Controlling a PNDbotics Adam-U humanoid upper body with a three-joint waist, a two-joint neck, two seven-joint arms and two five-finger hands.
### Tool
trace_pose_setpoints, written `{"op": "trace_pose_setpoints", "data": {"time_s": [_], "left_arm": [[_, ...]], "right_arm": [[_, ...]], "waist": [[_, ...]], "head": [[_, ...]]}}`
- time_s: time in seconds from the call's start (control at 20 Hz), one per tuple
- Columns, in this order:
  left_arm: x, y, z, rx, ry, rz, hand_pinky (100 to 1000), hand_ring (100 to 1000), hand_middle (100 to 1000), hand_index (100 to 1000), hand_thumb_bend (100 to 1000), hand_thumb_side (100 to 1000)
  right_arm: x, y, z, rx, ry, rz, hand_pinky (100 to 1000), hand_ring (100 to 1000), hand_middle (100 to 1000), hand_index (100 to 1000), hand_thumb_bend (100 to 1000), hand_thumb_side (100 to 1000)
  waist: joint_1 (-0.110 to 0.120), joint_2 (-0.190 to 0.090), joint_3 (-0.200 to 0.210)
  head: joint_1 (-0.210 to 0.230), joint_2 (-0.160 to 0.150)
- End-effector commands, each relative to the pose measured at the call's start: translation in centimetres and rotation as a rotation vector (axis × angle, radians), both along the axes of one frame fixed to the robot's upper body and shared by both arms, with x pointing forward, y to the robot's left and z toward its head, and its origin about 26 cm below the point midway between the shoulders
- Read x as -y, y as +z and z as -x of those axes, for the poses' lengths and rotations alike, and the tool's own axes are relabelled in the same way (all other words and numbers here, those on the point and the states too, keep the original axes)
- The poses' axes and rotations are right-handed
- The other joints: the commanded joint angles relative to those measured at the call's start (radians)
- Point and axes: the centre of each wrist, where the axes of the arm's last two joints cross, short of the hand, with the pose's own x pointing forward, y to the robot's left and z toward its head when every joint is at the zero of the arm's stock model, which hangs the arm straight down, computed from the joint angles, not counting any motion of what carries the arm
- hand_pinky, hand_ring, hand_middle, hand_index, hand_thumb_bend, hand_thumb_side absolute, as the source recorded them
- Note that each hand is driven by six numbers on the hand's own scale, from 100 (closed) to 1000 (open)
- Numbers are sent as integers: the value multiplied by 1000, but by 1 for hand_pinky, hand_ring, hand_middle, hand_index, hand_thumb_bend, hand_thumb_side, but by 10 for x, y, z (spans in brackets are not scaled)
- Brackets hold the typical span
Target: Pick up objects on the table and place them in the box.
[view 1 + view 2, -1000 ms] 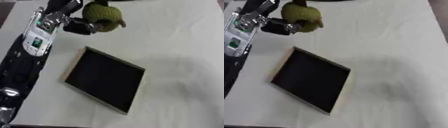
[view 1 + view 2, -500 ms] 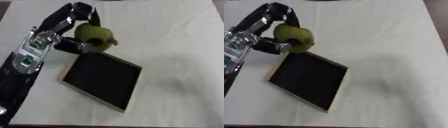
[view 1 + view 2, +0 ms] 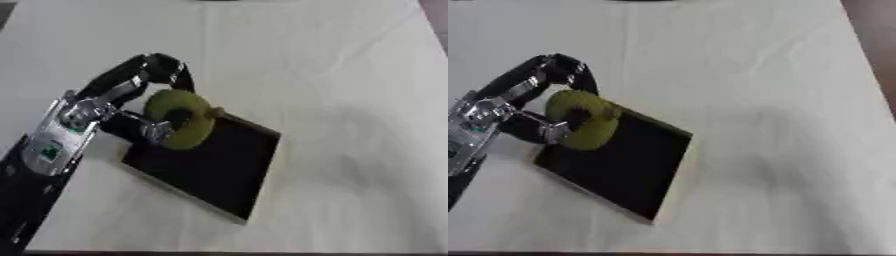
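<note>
Left hand [image 3: 96, 117] reaching in from the lower left, fingers [image 3: 153, 67] arched over the top of a round green fruit and thumb curled in from below, its dark tip across the fruit's middle. Shut round that fruit, which sits between the arched fingers above and the thumb beneath, tilted with its stem pointing right. Held over the upper left corner of the box [image 3: 219, 170], a shallow dark tray with a pale rim, lying askew on the white table [image 3: 332, 70]. Hard to tell whether the lower edge of the fruit touches the box floor or hangs just above it; possibly just above. No right hand in either view.
</note>
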Motion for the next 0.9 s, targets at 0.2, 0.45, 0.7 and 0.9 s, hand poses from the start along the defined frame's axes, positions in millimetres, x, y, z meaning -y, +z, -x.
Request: {"op": "trace_pose_setpoints", "data": {"time_s": [0.2, 0.45, 0.7, 0.9], "left_arm": [[-10, -6, -5, 7, 15, -45, 489, 416, 539, 566, 100, 389], [-11, -13, -9, 19, 43, -117, 558, 473, 592, 633, 100, 342], [-10, -17, -6, 50, 32, -244, 791, 703, 808, 871, 100, 296], [-14, -25, -4, 62, 21, -344, 893, 788, 906, 942, 100, 333]], "right_arm": [[2, 8, 2, 24, -8, 24, 736, 719, 560, 729, 100, 625], [2, 7, 2, 24, -9, 22, 736, 719, 559, 729, 100, 625], [2, 7, 2, 22, -13, 17, 735, 719, 558, 728, 100, 626], [2, 7, 2, 22, -18, 10, 735, 719, 558, 728, 100, 627]], "waist": [[-6, -14, 1], [-8, -11, -1], [-8, -12, -1], [-7, -13, -1]], "head": [[-4, -1], [-2, -2], [-2, -2], [-5, -7]]}}
